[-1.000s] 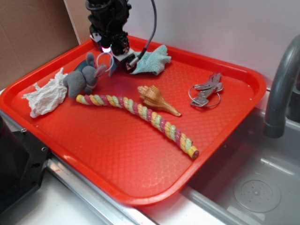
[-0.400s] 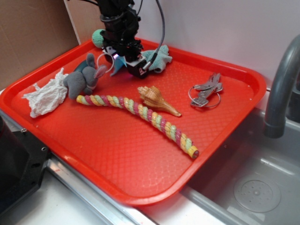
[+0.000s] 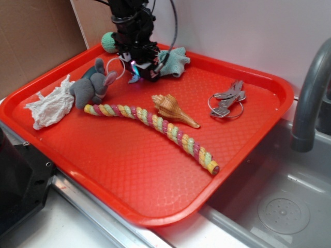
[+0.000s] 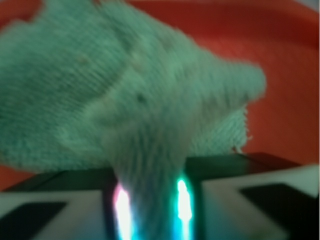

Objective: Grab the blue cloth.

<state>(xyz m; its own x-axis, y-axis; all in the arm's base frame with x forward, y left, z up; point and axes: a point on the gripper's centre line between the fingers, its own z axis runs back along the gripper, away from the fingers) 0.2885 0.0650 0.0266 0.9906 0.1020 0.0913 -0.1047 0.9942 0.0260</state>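
The end effector (image 3: pixel 138 72) pinches a fold of the cloth (image 4: pixel 125 95) at the tray's (image 3: pixel 248 150) far edge. The bite looks thin; lifting fast could let it slip free.

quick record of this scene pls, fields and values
surface: red tray
target: blue cloth, far edge of tray
gripper: shut on a fold of the cloth
near gripper: grey plush, teal ball
left end: white rag
middle: rope, shell
right: keys
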